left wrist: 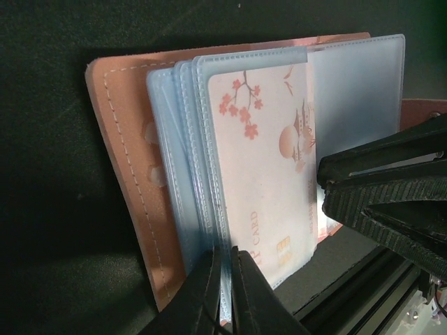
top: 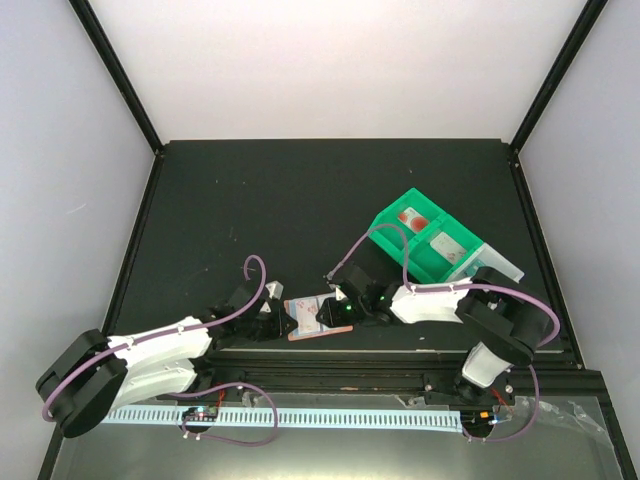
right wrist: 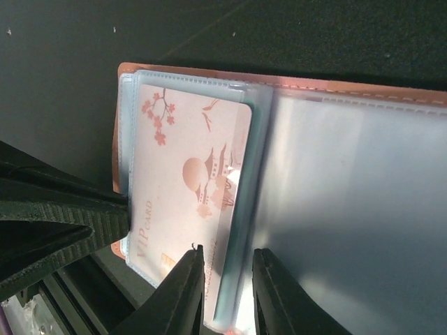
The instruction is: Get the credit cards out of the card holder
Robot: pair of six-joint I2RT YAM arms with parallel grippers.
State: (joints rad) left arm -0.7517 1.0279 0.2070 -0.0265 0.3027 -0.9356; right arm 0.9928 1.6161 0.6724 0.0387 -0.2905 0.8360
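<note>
L pincer: narrow, fingers nipped on the 6 o'clock edge of one of the pale blue sleeves of the card holder. R pincer: also narrow, parted a little, fingers either side of the credit card's 3 o'clock edge.

Card holder lies open and flat on the worktop, at 6 o'clock in top view, near the front rail. L pincer is at its 9 o'clock, R pincer at its 3. Salmon cover sits underneath, w/ several sleeves fanned over it.

Only one credit card shows: pink, w/ blossom and sun print and "VIP CARD" lettering. It's inside the top sleeve, but its 3 o'clock edge sticks out a little.

In the way: in L wrist view the R pincer's dark fingers cover the card's 3 o'clock edge. In R wrist view the L pincer fills the 8 o'clock corner.

Green bin stands well apart, at 2 o'clock of the holder. It has a reddish item in the far compartment and a pale flat item in the nearer one; can't tell what either is. R arm's purple cable loops across the bin's 9 o'clock side.
</note>
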